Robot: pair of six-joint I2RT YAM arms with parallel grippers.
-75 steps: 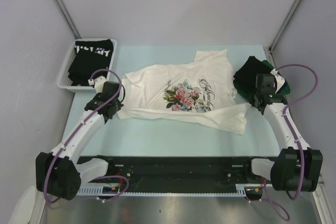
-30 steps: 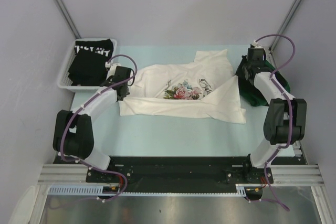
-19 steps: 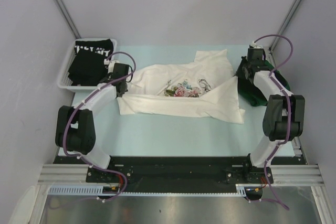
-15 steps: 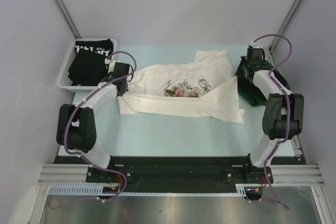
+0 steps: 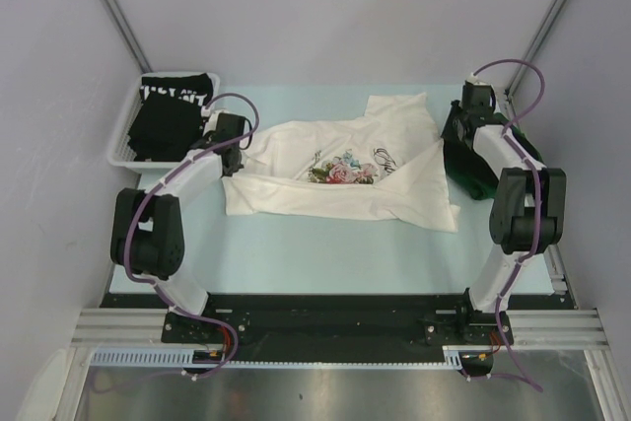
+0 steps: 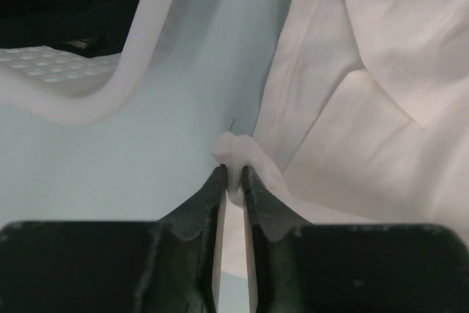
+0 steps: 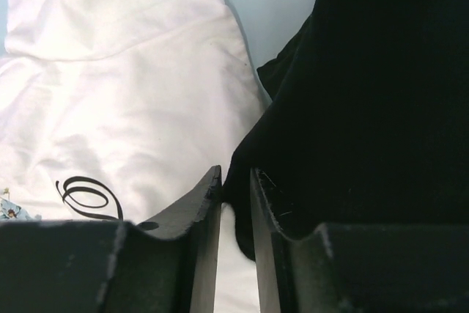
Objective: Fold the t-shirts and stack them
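While the left gripper (image 6: pixel 233 175) holds its jaws clamped on a thin pinch of the white tee (image 5: pixel 345 170), spread mid-table, near the basket (image 6: pixel 110 93), the right gripper (image 7: pixel 234 179) has its jaws slightly open at the tee's edge, right against the dark tees (image 7: pixel 366 93) by the table's right edge. That thin pinch could slip, or black cloth could snag and drag along.

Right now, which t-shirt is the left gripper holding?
The white floral t-shirt, its edge pinched in the left gripper; it is the only light-coloured one.

We see a white mesh basket (image 5: pixel 120 145) sitting at the far left corner of the pale blue table (image 5: pixel 325 253).
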